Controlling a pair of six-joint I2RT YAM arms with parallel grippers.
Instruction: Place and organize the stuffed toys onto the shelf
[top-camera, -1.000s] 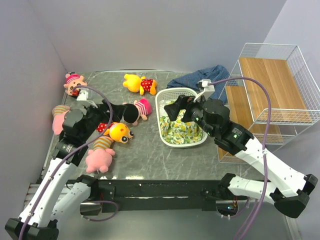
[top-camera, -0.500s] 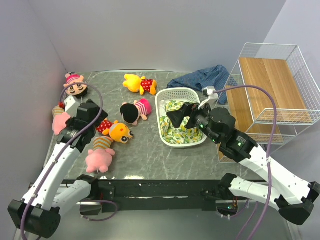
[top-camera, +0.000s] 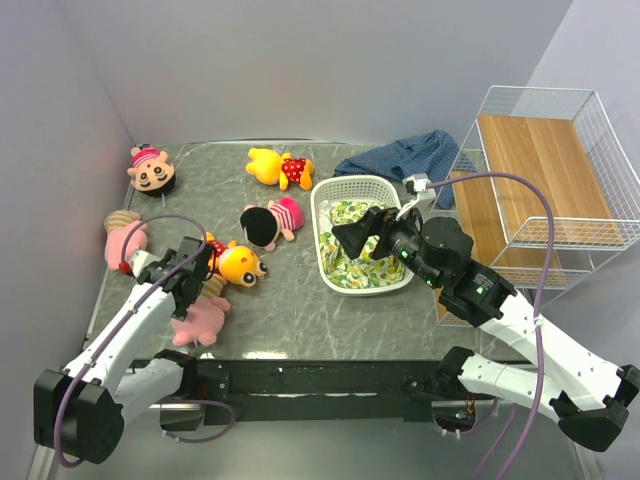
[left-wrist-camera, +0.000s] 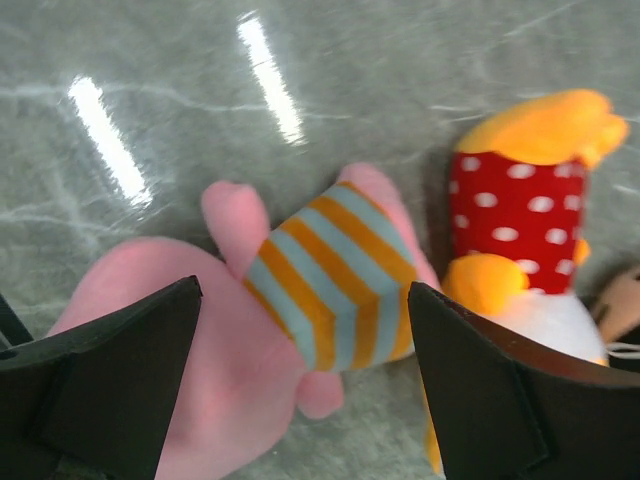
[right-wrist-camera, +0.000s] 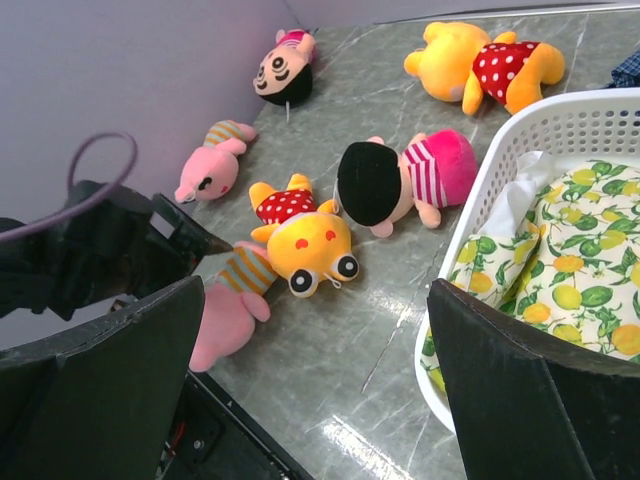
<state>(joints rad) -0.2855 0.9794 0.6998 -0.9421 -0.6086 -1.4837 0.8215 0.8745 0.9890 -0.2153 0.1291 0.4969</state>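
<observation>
left gripper pulled back to near-left edge, fingers wide over striped pig | right gripper spread, empty, above basket | tip: descend, centre on shirt, pinch torso; shelf at right edge

Overhead faces down; wrists low (left) and high (right), sharing striped pig

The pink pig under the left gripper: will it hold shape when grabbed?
Likely soft and light: the pink pig looks plush, so it should squash, not slip, in the left gripper. Its limbs may droop. It lies close beside the yellow bear, so pushing could nudge that.
</observation>
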